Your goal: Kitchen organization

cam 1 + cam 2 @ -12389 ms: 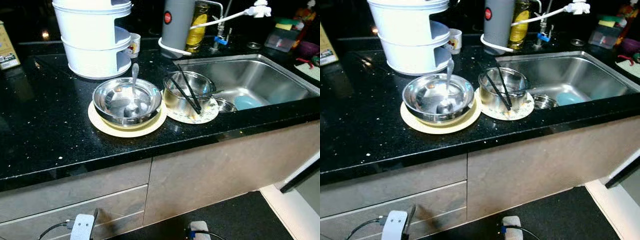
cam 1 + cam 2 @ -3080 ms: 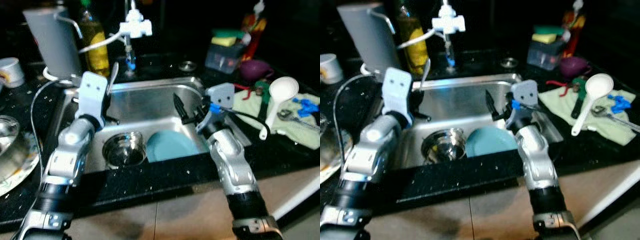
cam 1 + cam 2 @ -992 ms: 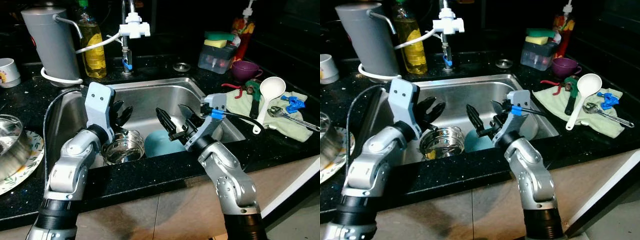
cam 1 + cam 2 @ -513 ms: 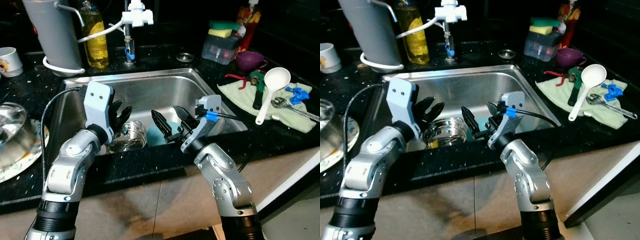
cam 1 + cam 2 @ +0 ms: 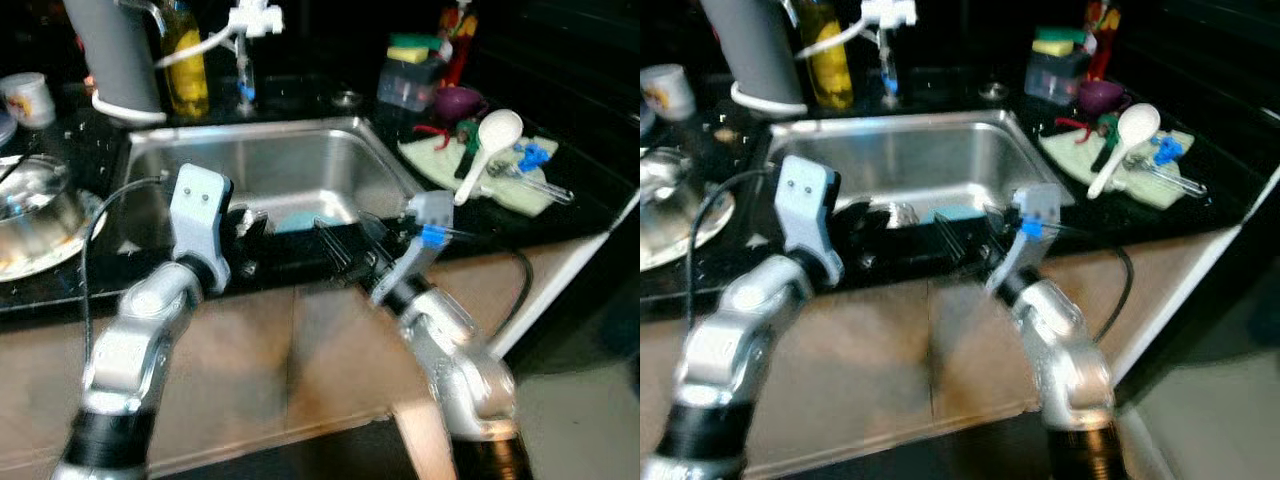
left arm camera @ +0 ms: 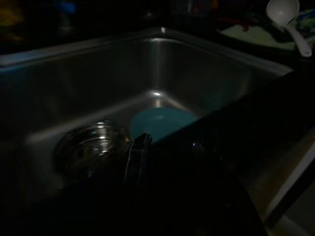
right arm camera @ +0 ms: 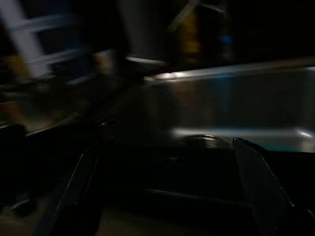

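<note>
Stainless steel forms the sink (image 5: 300,165), where, in the left eye view, a round blue plate (image 5: 300,219) is seen just beyond the front rim, between the left gripper (image 5: 243,240) and the right gripper (image 5: 350,245), whose fingers are spread apart. In the left wrist view, the plate (image 6: 160,122) lies flat beside a metal strainer bowl (image 6: 91,140), ahead of this nearer gripper; whether its fingers are apart cannot be told. In the blurred right wrist view, two separated fingers (image 7: 258,179) are framed against the black counter edge.
</note>
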Available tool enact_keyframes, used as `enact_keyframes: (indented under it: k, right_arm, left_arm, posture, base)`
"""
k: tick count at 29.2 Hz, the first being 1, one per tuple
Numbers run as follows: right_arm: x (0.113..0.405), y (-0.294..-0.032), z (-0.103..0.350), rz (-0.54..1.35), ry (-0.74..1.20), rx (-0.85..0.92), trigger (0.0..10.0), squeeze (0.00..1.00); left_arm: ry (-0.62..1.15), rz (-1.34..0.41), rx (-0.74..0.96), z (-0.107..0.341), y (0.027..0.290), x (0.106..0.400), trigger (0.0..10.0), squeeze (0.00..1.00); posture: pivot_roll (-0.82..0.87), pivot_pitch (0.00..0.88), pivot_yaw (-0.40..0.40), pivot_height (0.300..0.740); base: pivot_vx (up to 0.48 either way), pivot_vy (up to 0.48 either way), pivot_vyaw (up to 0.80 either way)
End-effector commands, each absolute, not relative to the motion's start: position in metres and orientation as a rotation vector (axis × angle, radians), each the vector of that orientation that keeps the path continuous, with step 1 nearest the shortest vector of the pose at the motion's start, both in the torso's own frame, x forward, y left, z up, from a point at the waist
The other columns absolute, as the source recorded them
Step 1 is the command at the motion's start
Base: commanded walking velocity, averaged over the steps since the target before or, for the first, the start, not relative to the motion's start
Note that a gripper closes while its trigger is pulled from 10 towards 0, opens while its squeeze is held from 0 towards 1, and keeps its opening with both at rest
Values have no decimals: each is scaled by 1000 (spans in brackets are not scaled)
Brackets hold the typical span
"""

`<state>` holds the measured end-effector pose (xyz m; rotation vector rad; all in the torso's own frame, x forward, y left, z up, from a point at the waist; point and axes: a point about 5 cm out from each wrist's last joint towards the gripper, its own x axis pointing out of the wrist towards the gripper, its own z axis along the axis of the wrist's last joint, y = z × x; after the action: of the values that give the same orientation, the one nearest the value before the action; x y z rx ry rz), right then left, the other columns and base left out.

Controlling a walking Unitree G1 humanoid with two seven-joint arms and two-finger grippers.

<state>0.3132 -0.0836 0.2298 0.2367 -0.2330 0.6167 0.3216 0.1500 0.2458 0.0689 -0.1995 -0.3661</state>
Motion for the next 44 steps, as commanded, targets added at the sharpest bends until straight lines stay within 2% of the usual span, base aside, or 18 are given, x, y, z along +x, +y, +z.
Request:
enact_keyframes:
  k: [1, 11, 14, 20, 22, 25, 27, 29, 30, 33, 34, 35, 38, 40, 41, 42, 44]
  right_arm:
    - [311, -85, 231, 623, -235, 237, 10000, 0]
    - [301, -79, 218, 709, -158, 219, 10000, 0]
    - [291, -77, 205, 803, -76, 190, 10000, 0]
    - [276, -80, 177, 920, 56, 88, 10000, 0]
    - [269, -89, 157, 940, 144, 73, 10000, 0]
    - [266, -93, 148, 945, 185, 67, 10000, 0]
    - [256, -102, 127, 971, 296, 47, 10000, 0]
    - [250, -109, 103, 956, 415, 7, 10000, 0]
    - [250, -109, 103, 956, 415, 7, 10000, 0]
    - [248, -126, 46, 773, 632, -141, 10000, 0]
    - [248, -126, 46, 773, 632, -141, 10000, 0]
    - [245, -131, 27, 709, 689, -187, 10000, 0]
    - [235, -136, -13, 575, 777, -213, 10000, 0]
    - [233, -135, -21, 540, 790, -204, 10000, 0]
    - [233, -135, -21, 540, 790, -204, 10000, 0]
    - [225, -136, -40, 413, 817, -125, 10000, 0]
    - [222, -136, -46, 376, 829, -102, 10000, 0]
  left_arm:
    - [-200, -358, 85, 248, 152, 320, 10000, 0]
    - [-146, -383, 90, 238, 155, 312, 10000, 0]
    - [-63, -543, 163, 219, 145, 294, 10000, 0]
    - [7, -672, 231, 199, 139, 274, 10000, 0]
    - [61, -764, 241, 188, 136, 260, 10000, 0]
    - [86, -811, 245, 184, 134, 254, 10000, 0]
    - [181, -900, 271, 168, 132, 239, 10000, 0]
    - [318, -884, 317, 145, 134, 233, 10000, 0]
    - [318, -884, 317, 145, 134, 233, 10000, 0]
    - [510, -626, 381, 98, 140, 241, 10000, 0]
    - [510, -626, 381, 98, 140, 241, 10000, 0]
    - [553, -548, 401, 82, 141, 242, 10000, 0]
    - [549, -512, 500, 50, 133, 240, 10000, 0]
    - [516, -515, 514, 43, 130, 241, 10000, 0]
    - [516, -515, 514, 43, 130, 241, 10000, 0]
    - [470, -433, 455, 21, 132, 244, 10000, 0]
    - [482, -407, 422, 12, 134, 244, 10000, 0]
  posture:
    - [-10, 126, -44, 740]
    - [-10, 127, -47, 740]
    - [-12, 125, -52, 740]
    - [-11, 123, -53, 740]
    - [-8, 121, -55, 740]
    - [-8, 121, -55, 740]
    - [-6, 120, -55, 740]
    - [-6, 120, -55, 740]
    - [-6, 120, -55, 740]
    - [-12, 118, -48, 740]
    - [-12, 118, -48, 740]
    - [-12, 118, -48, 740]
    - [-15, 117, -51, 740]
    - [-13, 116, -52, 740]
    - [-13, 116, -52, 740]
    - [-12, 112, -55, 740]
    - [-12, 112, -55, 740]
  base:
    - [0, 0, 0]
    - [0, 0, 0]
    - [0, 0, 0]
    - [0, 0, 0]
    - [0, 0, 0]
    - [0, 0, 0]
    - [0, 0, 0]
    - [0, 0, 0]
    - [0, 0, 0]
    - [0, 0, 0]
    - [0, 0, 0]
    - [0, 0, 0]
    - [0, 0, 0]
    - [0, 0, 0]
    - [0, 0, 0]
    - [0, 0, 0]
    - [0, 0, 0]
